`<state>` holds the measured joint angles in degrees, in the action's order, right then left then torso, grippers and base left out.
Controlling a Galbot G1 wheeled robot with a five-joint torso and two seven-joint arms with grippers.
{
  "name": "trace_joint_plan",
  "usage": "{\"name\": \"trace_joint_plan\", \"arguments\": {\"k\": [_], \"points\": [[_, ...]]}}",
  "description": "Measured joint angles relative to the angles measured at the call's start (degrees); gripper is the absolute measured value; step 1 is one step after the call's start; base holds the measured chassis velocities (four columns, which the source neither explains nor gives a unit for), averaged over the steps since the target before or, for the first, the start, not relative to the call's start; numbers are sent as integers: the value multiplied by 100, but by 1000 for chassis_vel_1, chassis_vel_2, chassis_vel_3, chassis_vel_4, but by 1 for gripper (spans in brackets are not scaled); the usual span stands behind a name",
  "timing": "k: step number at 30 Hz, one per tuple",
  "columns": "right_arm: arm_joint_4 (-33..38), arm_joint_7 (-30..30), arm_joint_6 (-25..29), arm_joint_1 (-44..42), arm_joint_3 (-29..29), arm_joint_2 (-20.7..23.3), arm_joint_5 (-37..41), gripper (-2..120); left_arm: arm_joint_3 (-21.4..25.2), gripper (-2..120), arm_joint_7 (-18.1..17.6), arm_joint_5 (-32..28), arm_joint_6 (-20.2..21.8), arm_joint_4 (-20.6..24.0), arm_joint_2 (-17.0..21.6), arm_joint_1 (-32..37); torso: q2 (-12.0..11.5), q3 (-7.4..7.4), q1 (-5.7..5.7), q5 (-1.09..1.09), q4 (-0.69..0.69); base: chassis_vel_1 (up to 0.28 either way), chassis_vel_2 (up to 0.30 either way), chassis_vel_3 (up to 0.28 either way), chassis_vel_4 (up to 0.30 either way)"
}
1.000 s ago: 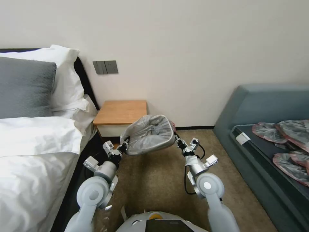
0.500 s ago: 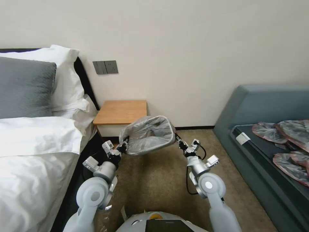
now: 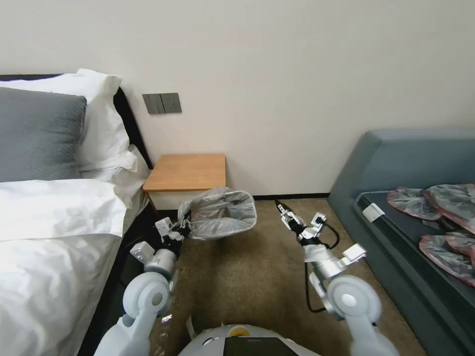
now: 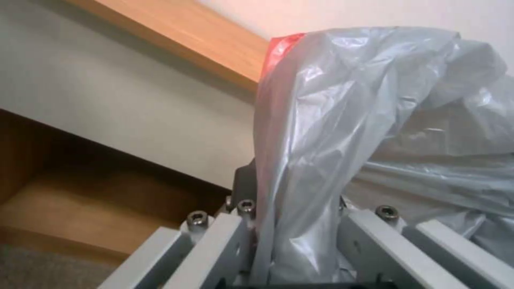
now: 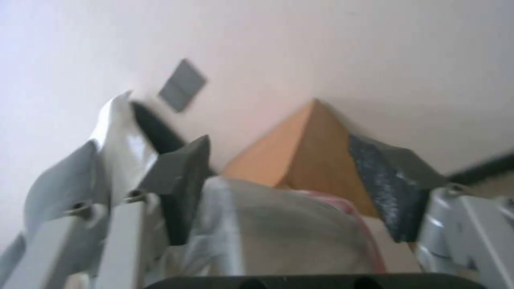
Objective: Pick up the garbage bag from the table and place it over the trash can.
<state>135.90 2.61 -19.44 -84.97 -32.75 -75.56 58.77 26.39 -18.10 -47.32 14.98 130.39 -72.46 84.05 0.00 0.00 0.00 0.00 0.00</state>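
Head view. Garbage bag [image 3: 217, 213] seen open-mouthed, draped over the trash can [image 3: 232, 228], whose body was mostly hidden under the plastic, held above the carpet [image 3: 242, 277] just at 5 o'clock from the table [image 3: 185, 172]. Left gripper [image 3: 184, 227] placed at the bag's 9 o'clock edge, pinched on the plastic there. Right gripper [image 3: 283, 208] held at 3 o'clock from the bag, apart from it, fingers spread fairly wide with nothing between them. Bed [image 3: 54, 212] with white pillows at 9 o'clock of the table; sofa [image 3: 396, 168] at 3 o'clock of the scene, bearing the flattened bags [image 3: 440, 207]. Wall switches [image 3: 162, 103] mounted at 12 o'clock above the table.

Left wrist view. Fold of the garbage bag [image 4: 321, 140] clamped between the left gripper's fingers [image 4: 214, 237], a red strip of rim showing at the top of the fold. Table's wood top [image 4: 182, 40], white drawer front and low shelf visible behind.

Right wrist view. Right gripper's dark pads [image 5: 184, 172] set well apart, empty. Garbage bag [image 5: 278, 224] seen blurred beyond the gap, probably not touching either pad, with its pinkish rim facing the table [image 5: 305, 148].
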Motion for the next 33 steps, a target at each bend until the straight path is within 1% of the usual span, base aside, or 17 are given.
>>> {"name": "trace_joint_plan", "arguments": {"k": [3,4,6,7,8,11,12,15,17,19,21,22,26,28,30,32,33], "points": [[61,179,121,152,165,513,-463,81,-89,4,-1,79,-4,-24,40,-20,0,0,0,1,-1,0,0,0,0],[61,179,121,152,165,513,-463,81,-89,4,-1,79,-4,-24,40,-20,0,0,0,1,-1,0,0,0,0],[37,513,199,485,505,1143,-1134,92,-200,4,2,198,1,-62,80,-45,0,0,0,2,2,0,0,0,0],[17,578,159,715,766,1435,-1318,96,-286,4,7,290,6,-96,103,-67,1,0,0,1,-3,0,0,0,0],[17,578,159,715,766,1435,-1318,96,-286,4,7,290,6,-96,103,-67,1,0,0,1,-3,0,0,0,0],[-47,562,-19,1474,1590,2093,-1545,100,-391,4,23,547,7,-119,125,-43,1,1,0,1,3,0,0,0,0],[-47,562,-19,1474,1590,2093,-1545,100,-391,4,23,547,7,-119,125,-43,1,1,0,1,3,0,0,0,0],[-204,684,-132,2333,2502,2710,-1826,100,-435,4,56,806,13,-86,148,-18,0,1,0,1,1,0,0,0,0],[-280,721,-141,2563,2755,2847,-1900,100,-436,4,90,896,15,-80,157,-14,0,1,0,1,1,0,0,0,0],[-373,748,-143,2832,3054,2987,-1988,96,-437,4,132,993,16,-80,168,-8,0,1,0,1,0,0,0,0,0],[-550,781,-190,3415,3657,3187,-2082,85,-437,4,167,1103,28,-74,186,3,0,1,0,1,0,0,0,0,0],[-550,781,-190,3415,3657,3187,-2082,85,-437,4,167,1103,28,-74,186,3,0,1,0,1,0,0,0,0,0],[-798,811,-519,4494,4525,3340,-2116,66,-435,4,214,1218,80,-30,201,16,0,1,0,0,1,0,0,0,0],[-833,810,-589,4652,4649,3342,-2116,63,-433,4,228,1235,80,-25,201,20,0,1,0,0,1,0,0,0,0],[-931,794,-757,5021,4981,3339,-2163,52,-416,4,255,1270,83,2,190,44,0,1,0,0,1,0,0,0,0],[-951,794,-785,5075,5042,3338,-2174,50,-413,4,259,1275,84,10,186,49,0,1,0,0,1,0,0,0,0],[-1022,787,-846,5221,5220,3338,-2212,42,-398,4,271,1280,86,35,179,62,0,1,0,0,1,0,0,0,0]]}}
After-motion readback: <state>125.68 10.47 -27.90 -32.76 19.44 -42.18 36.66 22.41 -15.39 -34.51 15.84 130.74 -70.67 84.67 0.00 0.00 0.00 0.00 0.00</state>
